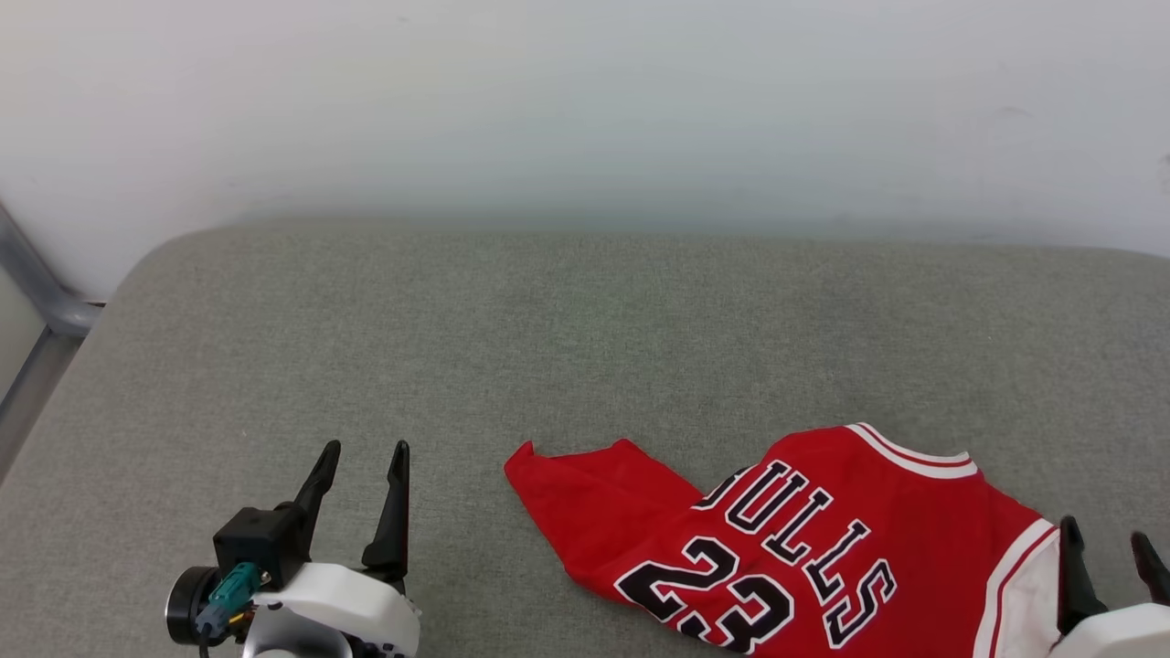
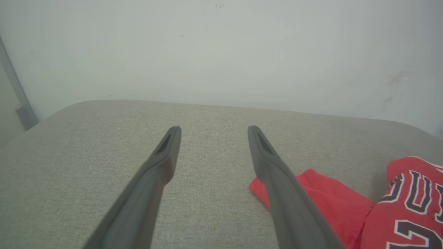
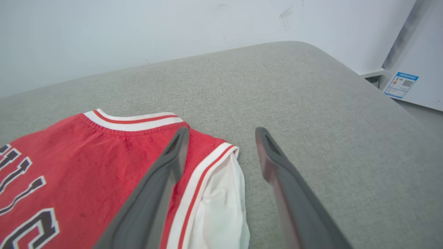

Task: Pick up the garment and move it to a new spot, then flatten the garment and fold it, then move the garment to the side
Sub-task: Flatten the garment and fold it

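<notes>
**Shirt down on the cushion, both jaws released**

Wall [image 1: 585,91]: pale, plain, with faint scuffs, running behind everything.

Cushion [image 1: 548,347]: grey woven fabric with rounded far corners. It carries the shirt.

Shirt [image 1: 823,539]: red, lying on the near right part of the cushion, lettered face up. "BULLS" and "23" run on a slant in black edged with white. The red-and-white striped neck trim is at the far edge. A white sleeve with a striped seam lies at the right end. A plain red flap stretches left from the body, with a rumpled fold where the two meet. The near edge of the shirt is cut off by the bottom of the head view.

Left jaws: released, with the two dark fingers [image 2: 162,162] standing wide. They are over bare cushion, left of the red flap and apart from it in the head view.

Right jaws: released, fingers [image 3: 169,166] spread. In the right wrist view one finger crosses the red shoulder and the other is over bare cushion just beside the white sleeve. The sleeve edge and cushion show in the gap. I cannot tell whether the tips touch the cloth.

Metal rail [image 1: 37,283]: grey, off the cushion's left corner.

Sticker [image 3: 401,84]: blue and white, on a white panel past the right corner. Its print is too small to read.
</notes>
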